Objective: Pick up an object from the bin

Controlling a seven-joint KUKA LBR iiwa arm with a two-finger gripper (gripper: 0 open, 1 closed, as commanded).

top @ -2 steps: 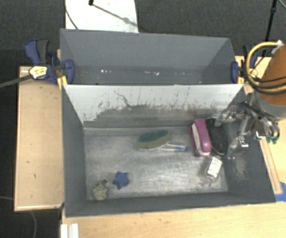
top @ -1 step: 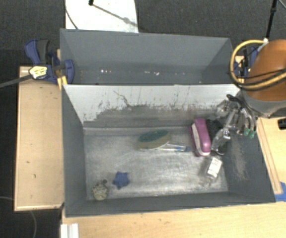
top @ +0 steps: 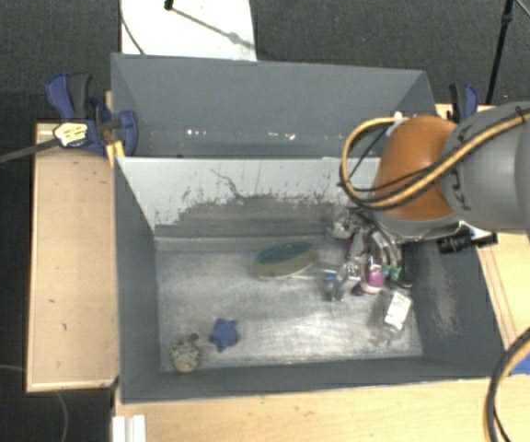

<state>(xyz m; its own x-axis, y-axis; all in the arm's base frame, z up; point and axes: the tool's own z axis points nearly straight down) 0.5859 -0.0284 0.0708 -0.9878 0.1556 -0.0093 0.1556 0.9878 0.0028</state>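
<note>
White oblong thing (top: 394,312) lies tilted on the floor of the grey metal bin (top: 274,109), at about 4 o'clock from the floor's middle and close to the right wall. It is the thing nearest the gripper (top: 346,279), which hangs low over the floor just beside it, at the white thing's 10 o'clock. Whether the claw is released or clenched cannot be told, nor whether it grasps anything. A small pink bit (top: 373,282) shows between the gripper and the white thing, touching or nearly touching the white thing's upper end; I cannot tell whether it belongs to the robot or to the bin.

At the gripper's 9 o'clock, near but apart, a flat green oval thing (top: 283,259) lies on the floor, at about 12 o'clock from the floor's middle and not far from the scuffed back wall.

Well apart from these, at 8 o'clock, lies a small blue crumpled thing (top: 224,333). Just beyond it, in the near left corner, sits a small grey-tan lump (top: 185,354), near the blue one but not touching it.

Above the gripper, at 2 o'clock, the wrist carries an orange cover (top: 414,168) looped with yellow-and-black cables (top: 357,150), and the grey arm (top: 513,173) runs off at 3 o'clock.
</note>
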